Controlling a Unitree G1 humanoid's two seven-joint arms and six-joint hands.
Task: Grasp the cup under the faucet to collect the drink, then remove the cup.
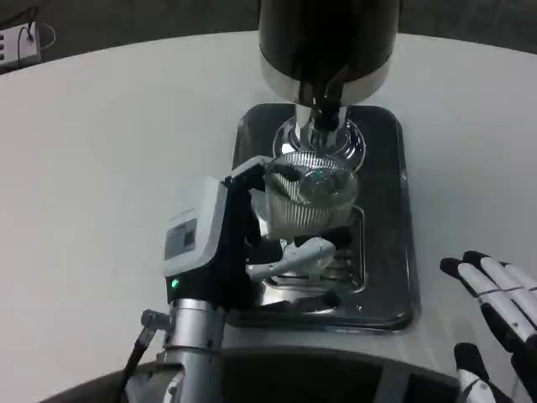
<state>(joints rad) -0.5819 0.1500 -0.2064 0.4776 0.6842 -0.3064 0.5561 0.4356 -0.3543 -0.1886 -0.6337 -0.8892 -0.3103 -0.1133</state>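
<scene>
Left hand grips cup, held under faucet at 12 o'clock, above drip tray. Right hand idle at 4 o'clock, fingers spread, holding nothing. You've got grasp done; fill level unreadable; removal left.

A white power strip lies at the white table's far edge, toward ten o'clock.

We see a broad, round-edged white table under even, soft light. Beyond its far edge lies a dark grey floor. At the upper left corner sits a white power strip with a thin dark cable.
</scene>
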